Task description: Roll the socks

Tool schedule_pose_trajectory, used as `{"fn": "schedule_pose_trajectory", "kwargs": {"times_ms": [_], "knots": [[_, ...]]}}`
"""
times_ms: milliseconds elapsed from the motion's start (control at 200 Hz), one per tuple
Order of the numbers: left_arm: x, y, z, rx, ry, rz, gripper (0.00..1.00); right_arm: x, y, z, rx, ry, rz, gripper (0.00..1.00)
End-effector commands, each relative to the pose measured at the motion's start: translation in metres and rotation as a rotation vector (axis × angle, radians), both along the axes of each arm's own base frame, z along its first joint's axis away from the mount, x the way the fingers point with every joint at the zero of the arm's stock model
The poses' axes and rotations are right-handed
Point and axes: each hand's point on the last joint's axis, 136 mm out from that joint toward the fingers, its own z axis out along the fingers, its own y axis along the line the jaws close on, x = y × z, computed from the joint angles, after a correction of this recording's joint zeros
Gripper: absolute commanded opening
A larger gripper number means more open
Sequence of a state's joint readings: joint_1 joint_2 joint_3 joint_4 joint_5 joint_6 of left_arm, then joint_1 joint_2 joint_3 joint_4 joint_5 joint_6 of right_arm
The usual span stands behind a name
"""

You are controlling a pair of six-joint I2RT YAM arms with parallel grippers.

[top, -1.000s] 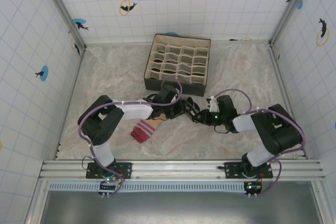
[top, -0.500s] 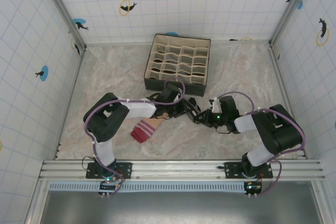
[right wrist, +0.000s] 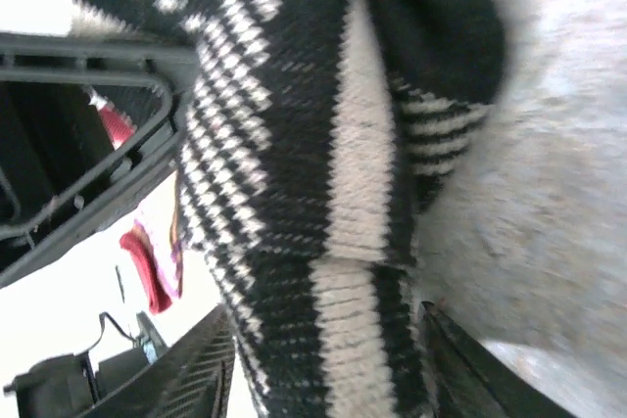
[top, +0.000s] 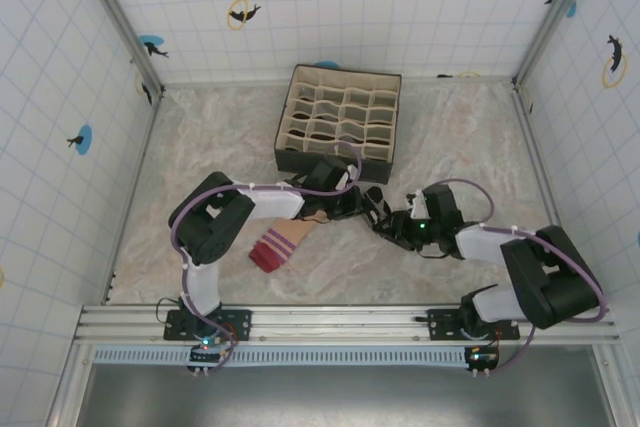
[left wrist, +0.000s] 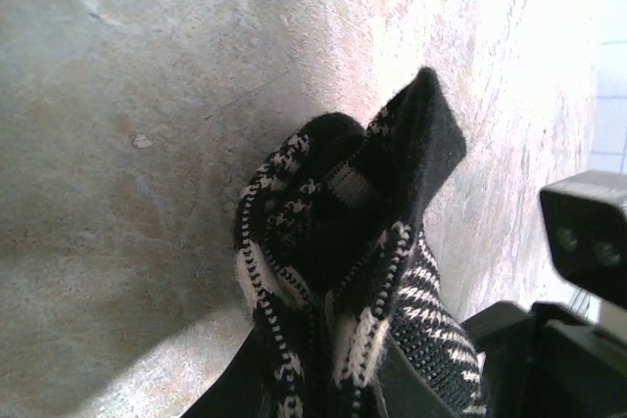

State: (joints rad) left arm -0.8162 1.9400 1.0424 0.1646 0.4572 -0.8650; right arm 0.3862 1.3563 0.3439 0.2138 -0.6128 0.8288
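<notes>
The black-and-white striped sock (left wrist: 343,212) is bunched up on the marble table top between the two grippers (top: 371,207). My left gripper (left wrist: 323,379) is shut on its lower folds, pinching the knit together, and the black cuff points up and away. My right gripper (right wrist: 328,359) stands open around the same sock (right wrist: 294,144), one finger on each side of it with a slight gap. From above, the left gripper (top: 358,203) and right gripper (top: 384,219) nearly meet. The peach sock (top: 278,245) with dark red toe and purple stripes lies flat under the left forearm, and its red end (right wrist: 149,266) shows to the left of the striped one.
A dark fabric organizer box (top: 292,159) with several beige compartments stands just behind the grippers. Tiled walls close the table on three sides. The metal rail (top: 340,322) with both arm bases runs along the near edge.
My left gripper has shut on the striped sock and my right gripper has opened from it. Both grippers have shifted slightly to the right.
</notes>
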Motion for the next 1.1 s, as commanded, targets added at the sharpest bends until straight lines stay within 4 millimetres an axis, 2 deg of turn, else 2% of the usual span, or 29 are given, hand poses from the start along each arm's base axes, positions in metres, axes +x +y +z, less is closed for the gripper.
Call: {"fn": "schedule_pose_trajectory", "kwargs": {"times_ms": [0, 115, 245, 440, 681, 846, 991, 1096], "knots": [[-0.015, 0.008, -0.024, 0.066, 0.027, -0.101, 0.12, -0.001, -0.02, 0.0, -0.124, 0.044, -0.017, 0.61], [-0.021, 0.004, -0.023, 0.054, 0.028, -0.177, 0.12, 0.014, -0.029, 0.017, -0.155, -0.025, -0.019, 0.73], [-0.027, -0.004, -0.017, 0.012, 0.017, -0.255, 0.14, 0.026, -0.036, 0.023, -0.182, -0.082, 0.008, 0.79], [-0.028, -0.007, -0.022, 0.018, 0.017, -0.292, 0.15, 0.031, -0.033, 0.013, -0.165, -0.081, 0.087, 0.83], [-0.026, -0.007, -0.025, 0.022, 0.028, -0.275, 0.16, 0.023, -0.02, 0.001, -0.071, -0.056, 0.138, 0.81], [-0.024, -0.008, -0.025, 0.02, 0.029, -0.264, 0.16, 0.01, -0.013, -0.007, -0.038, -0.026, 0.16, 0.73], [-0.023, -0.01, -0.024, 0.006, 0.03, -0.252, 0.18, -0.001, -0.015, -0.019, -0.074, 0.001, 0.161, 0.56], [-0.024, -0.012, -0.02, -0.017, 0.034, -0.243, 0.22, -0.007, -0.018, -0.027, -0.089, 0.019, 0.148, 0.44]]}}
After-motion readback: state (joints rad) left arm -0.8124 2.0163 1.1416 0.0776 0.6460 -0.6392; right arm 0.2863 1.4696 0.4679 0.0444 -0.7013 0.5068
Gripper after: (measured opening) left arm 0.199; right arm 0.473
